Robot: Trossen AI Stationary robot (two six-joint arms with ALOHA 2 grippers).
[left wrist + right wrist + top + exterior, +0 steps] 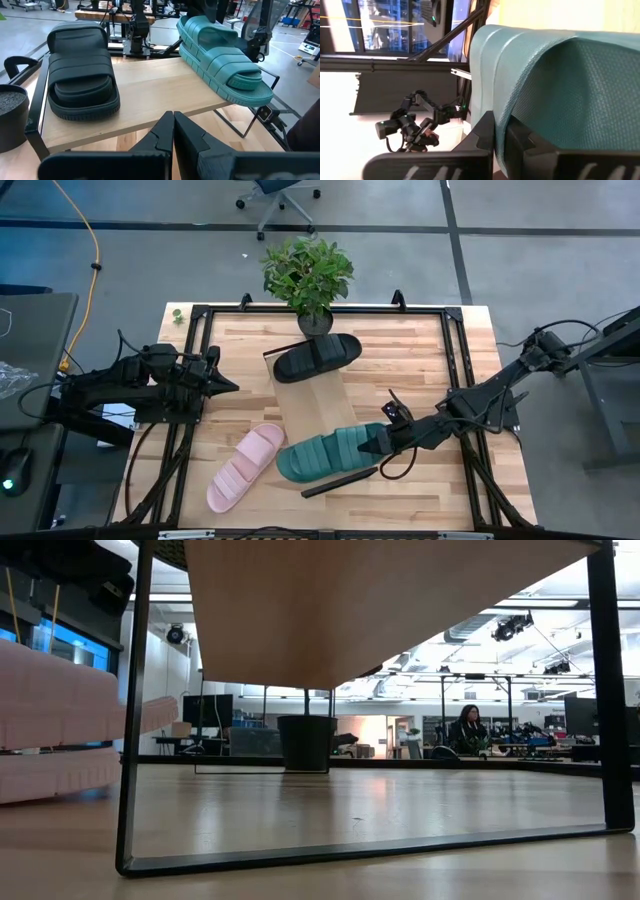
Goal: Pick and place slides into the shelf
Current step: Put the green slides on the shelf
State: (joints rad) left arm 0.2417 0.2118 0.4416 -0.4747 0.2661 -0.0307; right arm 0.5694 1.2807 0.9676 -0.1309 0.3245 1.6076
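Note:
The light-wood shelf [308,405] stands slanting on the table's middle. The black slide [318,357] lies sole-down on its far end [80,75]. The dark green slide [325,453] lies across its near end, one end jutting past the plank's edge [250,87]. The pale pink slide [245,465] lies sole-down on the table, left of the shelf's near end [60,730]. My right gripper [378,442] is shut on the green slide's right end. My left gripper [232,388] hovers shut, left of the shelf, pointing at it [173,127]. My right gripper [500,135] pinches the green slide's edge [507,112] at the end toward the table's right. One finger [482,132] is on the ribbed outer side and the other [527,140] on the textured inner side. The fingers come nearly level from the right. The slide's middle looks to rest on the shelf plank [200,75].
A potted plant [308,275] stands at the table's far edge, just behind the black slide, its pot [10,115] beside the shelf end. The shelf's black end bar [340,482] lies near the green slide. Black frame rails [195,380] run around the tabletop. A person [467,730] sits far behind.

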